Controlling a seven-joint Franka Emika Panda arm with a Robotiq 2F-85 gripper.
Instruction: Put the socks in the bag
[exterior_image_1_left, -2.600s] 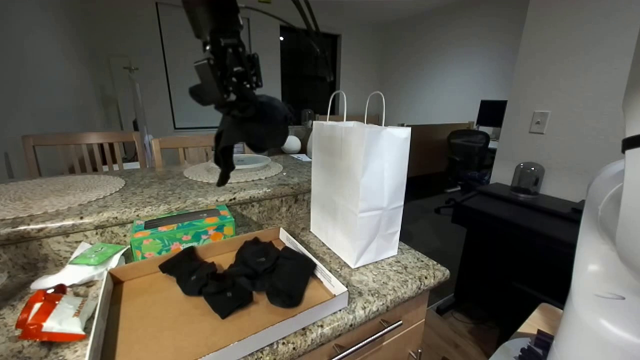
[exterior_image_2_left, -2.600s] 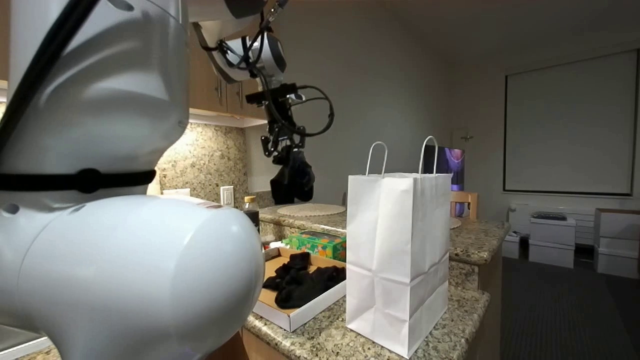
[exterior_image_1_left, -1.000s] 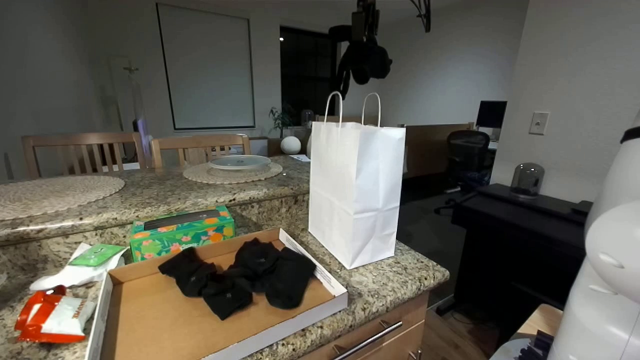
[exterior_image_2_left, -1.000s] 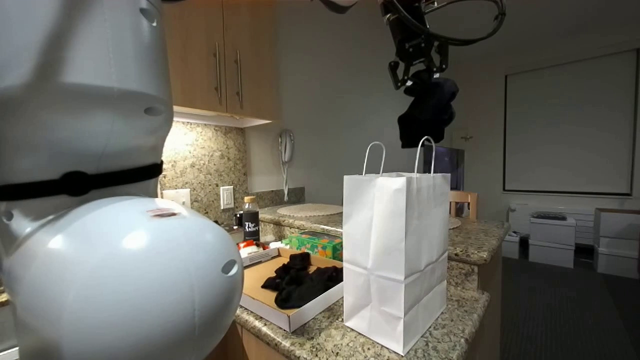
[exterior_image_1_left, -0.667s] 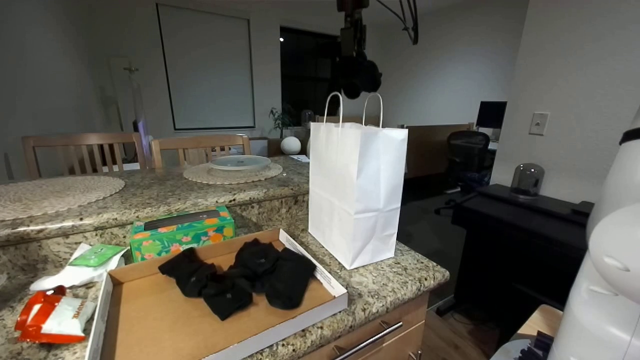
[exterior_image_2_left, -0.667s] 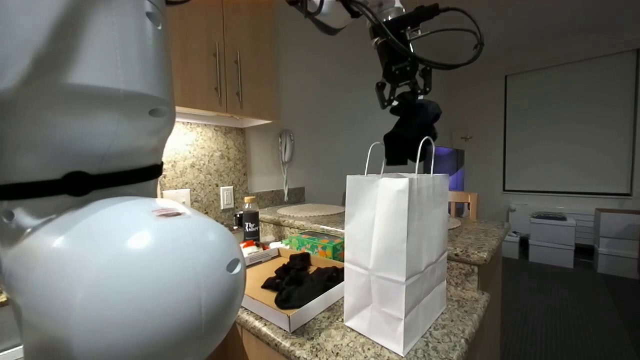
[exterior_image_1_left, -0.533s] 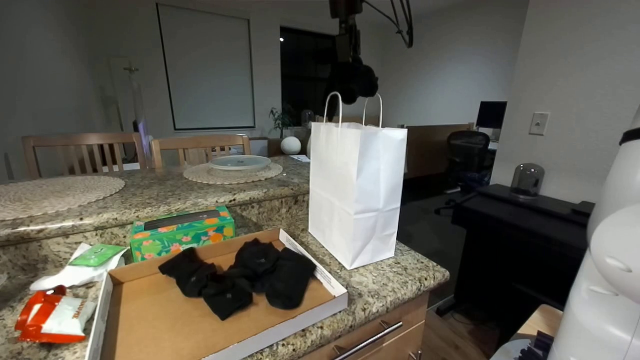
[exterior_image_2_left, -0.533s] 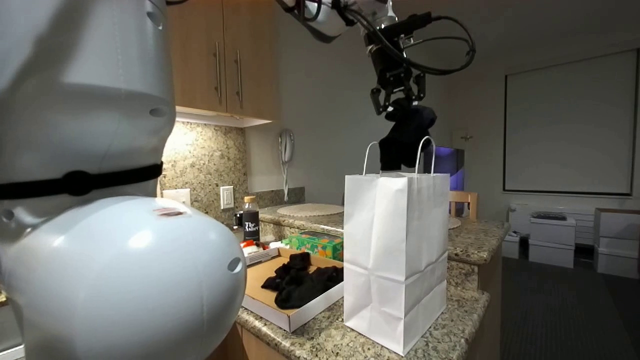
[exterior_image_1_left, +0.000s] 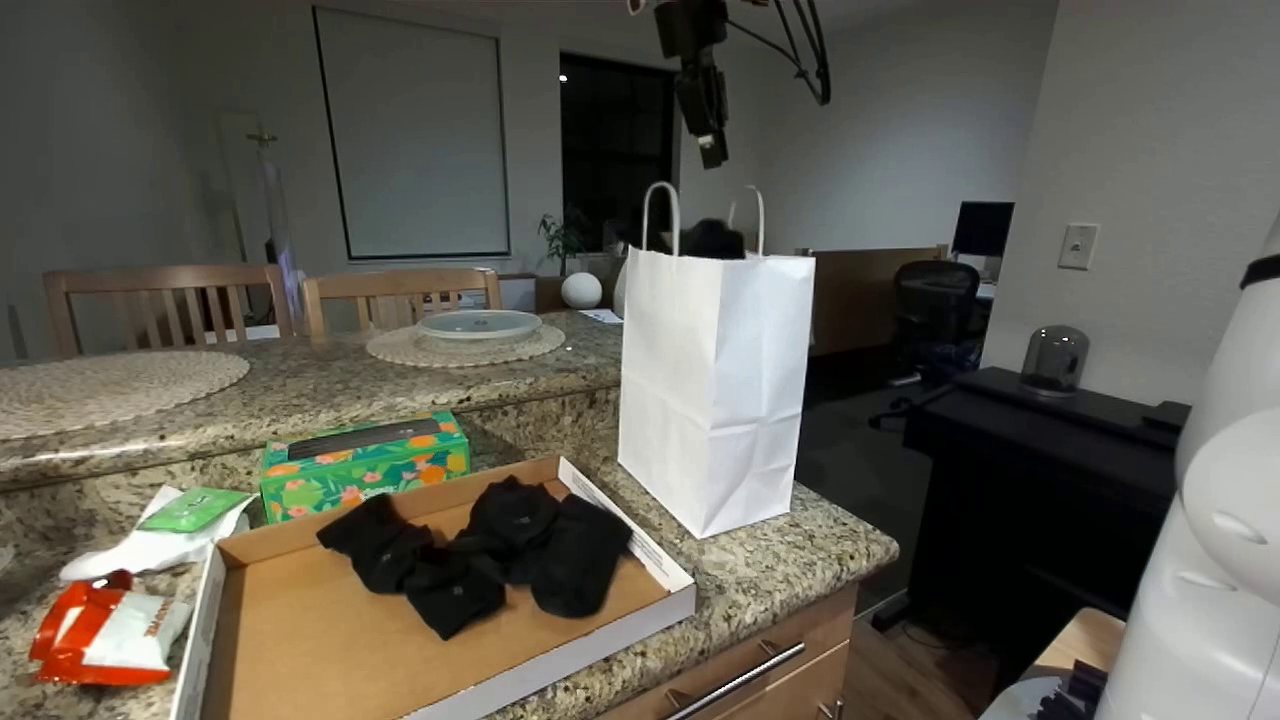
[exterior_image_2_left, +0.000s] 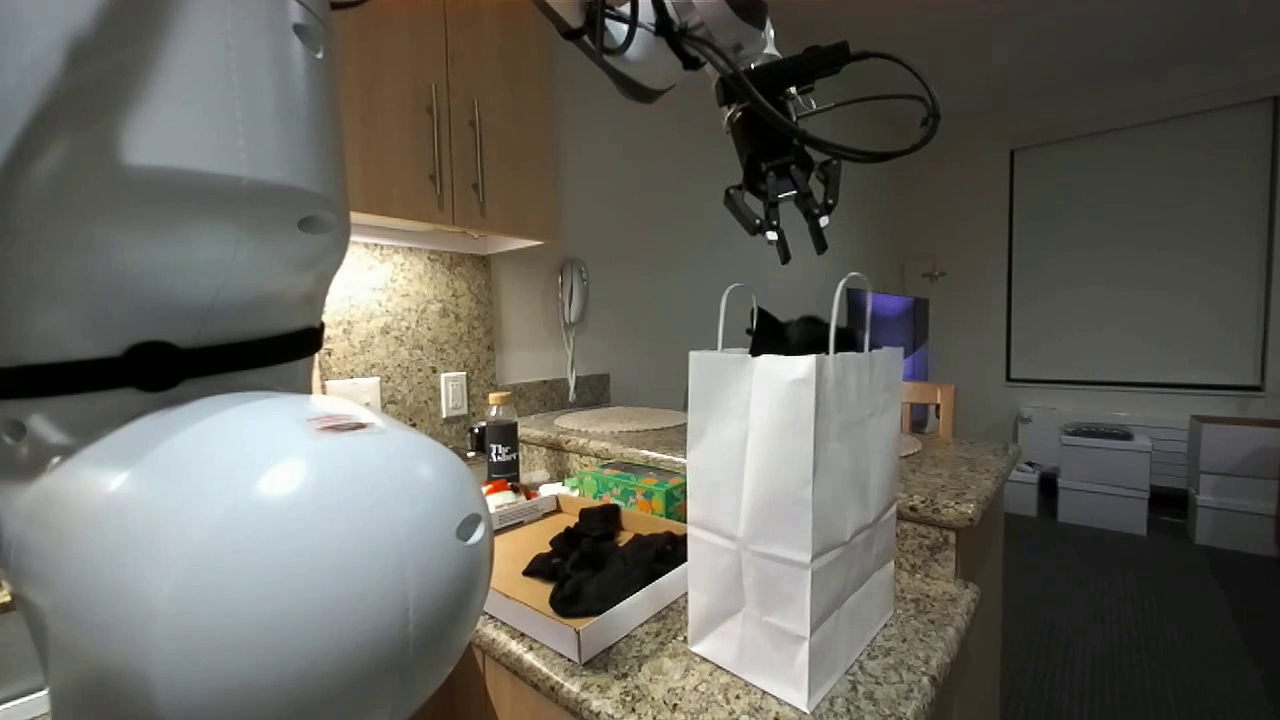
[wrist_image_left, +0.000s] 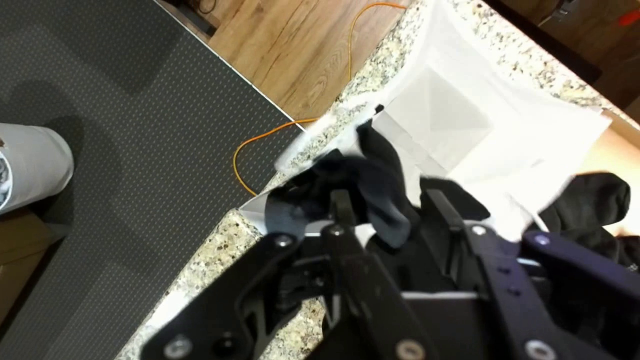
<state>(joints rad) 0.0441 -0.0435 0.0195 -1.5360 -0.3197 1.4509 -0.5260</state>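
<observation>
1. The claw (exterior_image_2_left: 802, 250) hangs above the bag (exterior_image_1_left: 715, 400), its fingers (wrist_image_left: 352, 255) spread, with air between them.
2. A black sock (exterior_image_2_left: 800, 337) pokes up past the bag's rim, beneath the claw.
3. The bag stands upright near a corner of the bench (exterior_image_1_left: 840, 550).
4. More black socks (exterior_image_1_left: 575, 560) lie in the tray (exterior_image_1_left: 330, 640), along the bench edge over the drawer (exterior_image_1_left: 822, 622).

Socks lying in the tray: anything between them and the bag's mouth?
Yes: the tray's raised edge, then the bag's tall side, so the socks likely must go up and over. At the top, two handles rise, with a black sock showing between them, under the open pincer; resting or falling, I can't tell.
</observation>
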